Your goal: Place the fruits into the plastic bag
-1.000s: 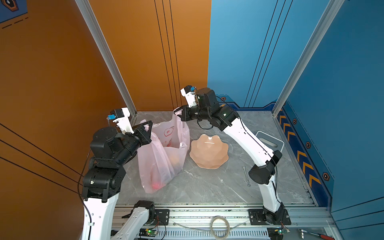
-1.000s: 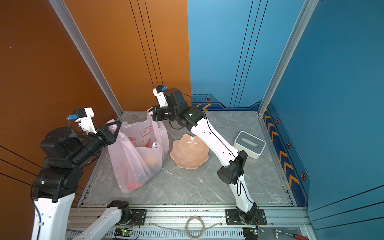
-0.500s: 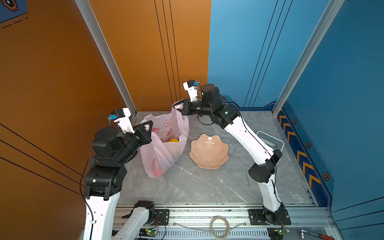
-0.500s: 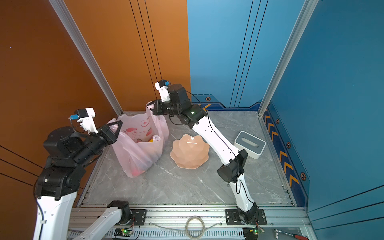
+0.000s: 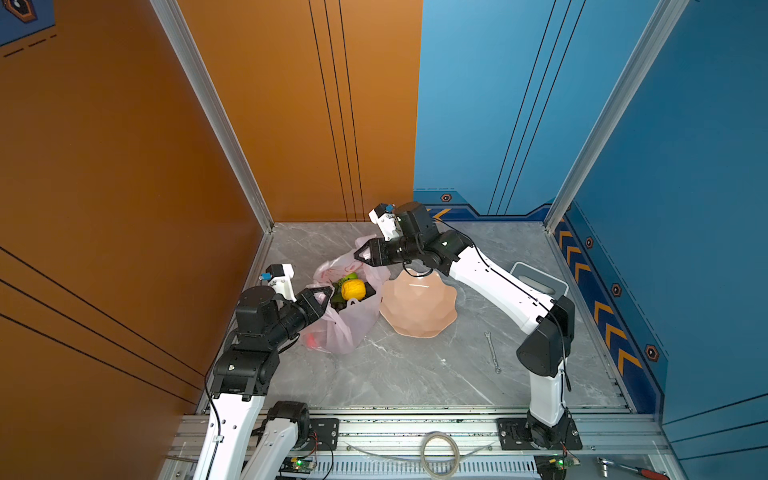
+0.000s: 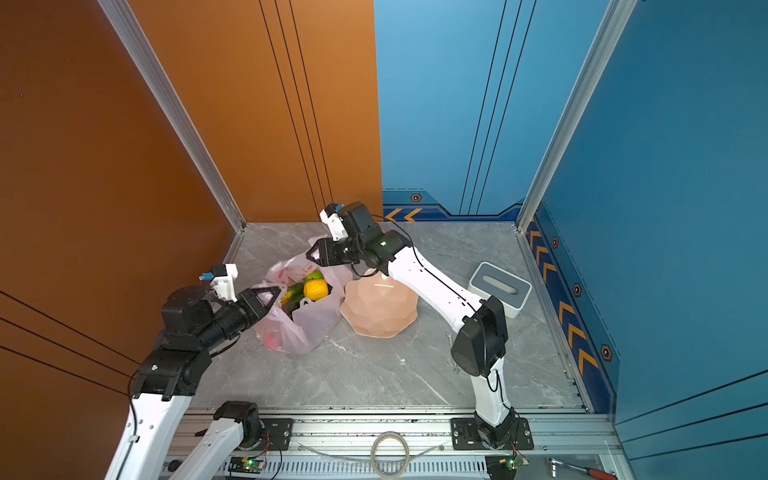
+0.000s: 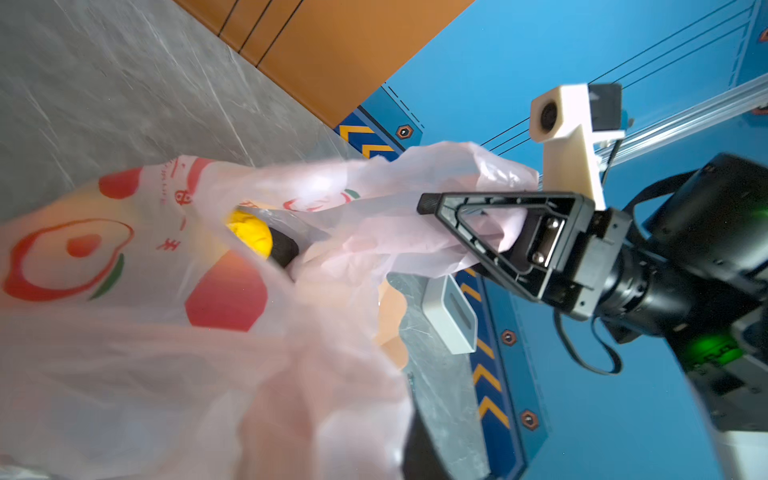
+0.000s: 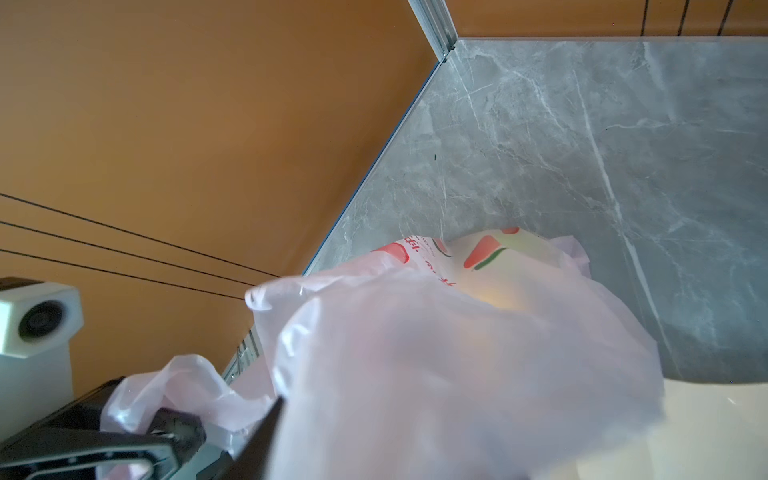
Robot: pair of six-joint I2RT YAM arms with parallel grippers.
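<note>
The pale-pink plastic bag sits slumped on the grey table with its mouth open upward. Inside show several fruits: a yellow lemon, a green one and something dark. A red fruit shows through the bag's lower wall. My left gripper is at the near-left handle, and plastic hides its jaws. My right gripper is at the far handle, open; the handle lies draped over its finger. In the right wrist view one finger stands well off the middle.
A peach scalloped bowl lies right beside the bag, under the right forearm. A grey box stands at the right. A small wrench lies on the table in front of it. The orange wall is close on the left.
Both grippers have come down and closer together. The bag, held stretched up between them before, has sunk onto the table and slackened, and its mouth now shows the fruit inside.
</note>
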